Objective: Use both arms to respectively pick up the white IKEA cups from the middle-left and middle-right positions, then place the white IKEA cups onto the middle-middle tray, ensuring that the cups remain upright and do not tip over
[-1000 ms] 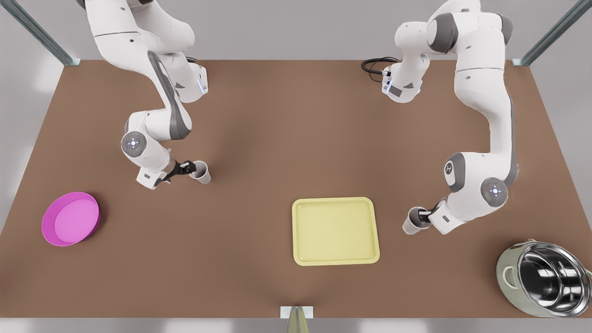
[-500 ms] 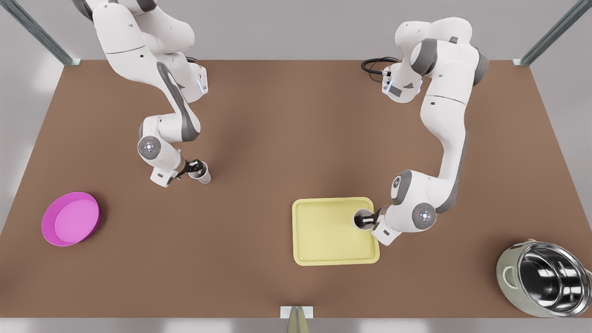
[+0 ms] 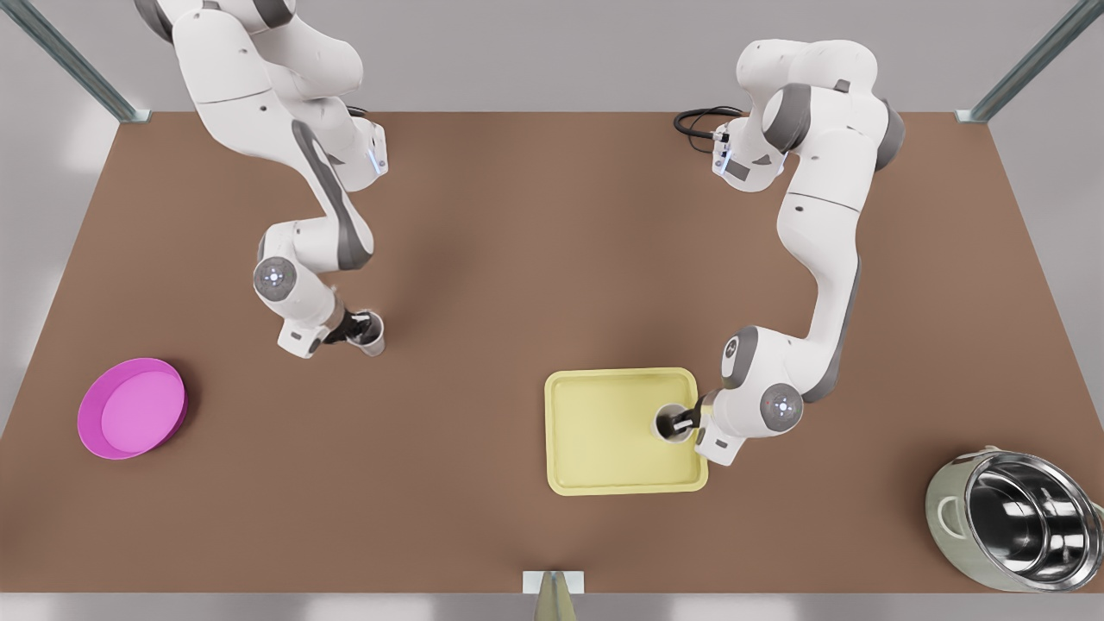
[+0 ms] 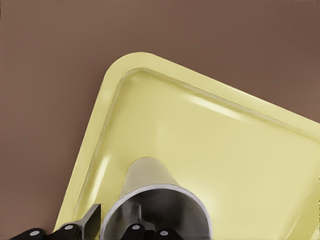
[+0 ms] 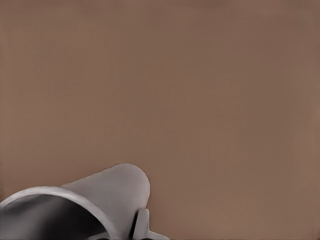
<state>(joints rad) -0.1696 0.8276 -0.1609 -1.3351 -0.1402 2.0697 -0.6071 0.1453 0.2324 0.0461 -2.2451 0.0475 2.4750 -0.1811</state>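
The left hand [image 3: 687, 420] is on the arm at the front view's right, as its wrist view looks down on the tray [image 3: 604, 431]. It is open around the rim of a white cup [image 3: 672, 424], one finger inside and one outside, over the tray's right part in the front view. The cup stands mouth up, its long axis upright. The left wrist view adds the cup [image 4: 152, 200] tapering toward the tray floor [image 4: 210, 145] near a rounded corner; whether its base touches cannot be told.

The right hand [image 3: 355, 328], centre-left of the front view, grips the second cup [image 3: 371, 333] by its rim over bare worktop [image 3: 535, 259]. The right wrist view shows this cup [image 5: 107, 192] with one finger [image 5: 141, 224] against its outer wall, brown worktop behind.

A magenta bowl [image 3: 131, 408] sits lower left, a steel pot [image 3: 1018, 522] lower right.
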